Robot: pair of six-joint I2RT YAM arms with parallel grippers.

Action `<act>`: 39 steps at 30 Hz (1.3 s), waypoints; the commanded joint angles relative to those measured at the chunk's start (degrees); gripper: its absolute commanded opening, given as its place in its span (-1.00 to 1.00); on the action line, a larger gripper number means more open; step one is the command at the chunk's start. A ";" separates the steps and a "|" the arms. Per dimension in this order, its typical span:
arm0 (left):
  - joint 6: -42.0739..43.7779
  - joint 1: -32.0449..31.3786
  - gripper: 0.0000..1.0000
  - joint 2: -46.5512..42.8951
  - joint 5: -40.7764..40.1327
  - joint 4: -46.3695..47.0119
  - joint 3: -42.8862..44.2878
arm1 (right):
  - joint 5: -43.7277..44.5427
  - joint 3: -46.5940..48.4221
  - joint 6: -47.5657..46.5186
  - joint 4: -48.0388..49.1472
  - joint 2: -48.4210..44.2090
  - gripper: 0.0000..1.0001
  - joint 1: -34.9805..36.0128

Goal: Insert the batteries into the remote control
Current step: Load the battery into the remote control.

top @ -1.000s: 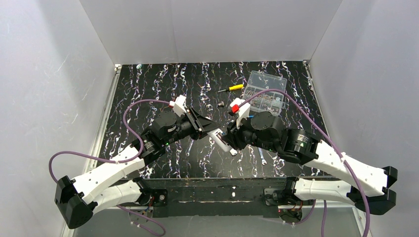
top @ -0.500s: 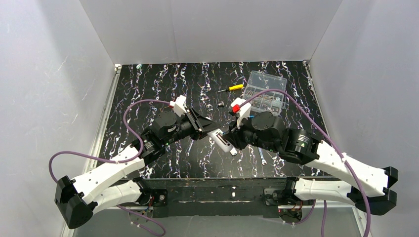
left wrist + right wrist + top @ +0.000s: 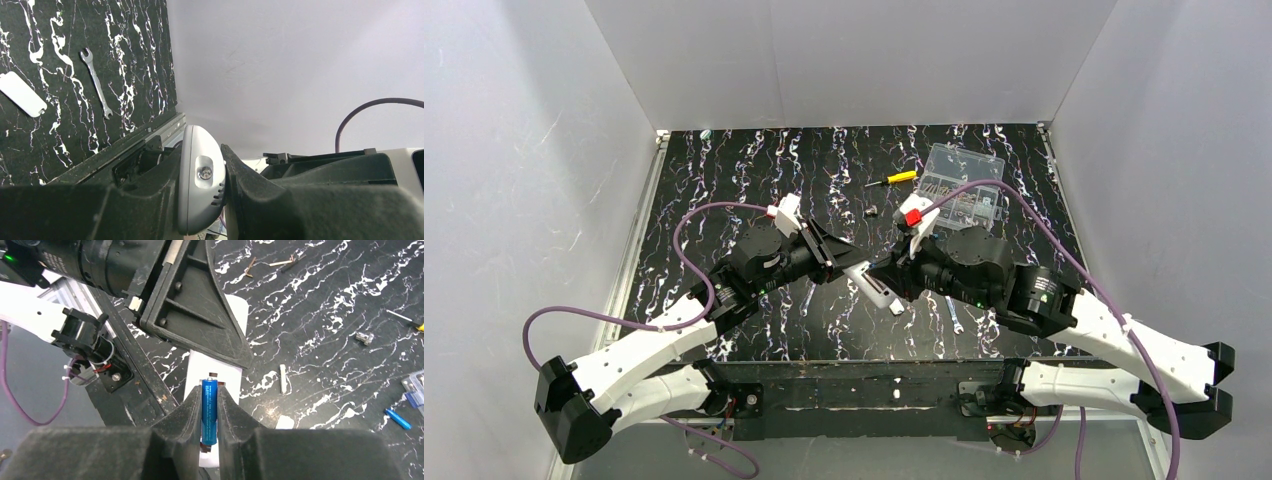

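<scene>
Here, left claw (image 3: 842, 262): pressed together on the remote control (image 3: 876, 284), gripping its upper-left end at the centre of the top view.
Remote control: held off the worktop (image 3: 724, 180), slanting down to the lower right between the two claws. In the left wrist view it sits edge-on between the fingers (image 3: 150, 200).
Right claw (image 3: 210, 402): pinching a blue battery (image 3: 209, 410) lengthwise, lower centre of its wrist view.
Blue battery: upright in that frame, its top end over the dark opening in the remote's white back. Whether the two touch cannot be told.
Second blue battery (image 3: 398, 419): lying on the worktop, far right of the right wrist view.
Clear box (image 3: 964, 190): upper right of the top view, with a yellow-handled screwdriver (image 3: 894, 178) just to its left.
</scene>
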 commanded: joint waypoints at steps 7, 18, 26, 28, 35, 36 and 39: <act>-0.59 0.07 -1.00 -1.21 0.52 4.17 0.87 | -2.33 -4.78 -1.93 13.36 -1.43 -0.70 0.21; -1.58 0.08 -1.00 -0.69 0.63 5.12 0.89 | -2.32 -8.46 -3.63 16.49 -2.43 -0.70 0.21; -1.75 0.09 -1.00 -0.60 0.83 5.39 0.93 | -0.34 -10.28 -4.82 17.53 -3.70 -0.70 0.21; -1.78 0.09 -1.00 -0.59 0.94 5.47 1.05 | -0.03 -10.57 -4.95 17.59 -3.92 -0.70 0.21; -1.78 0.09 -1.00 -0.68 0.85 5.34 1.14 | 1.08 -11.75 -4.72 18.45 -4.41 -0.70 0.21; -1.78 0.09 -1.00 -0.68 0.78 5.43 1.14 | 1.12 -11.87 -4.77 18.56 -4.47 -0.70 0.21; -1.78 0.09 -1.00 -0.67 0.74 5.29 1.19 | 1.47 -12.16 -4.72 18.67 -4.51 -0.68 0.21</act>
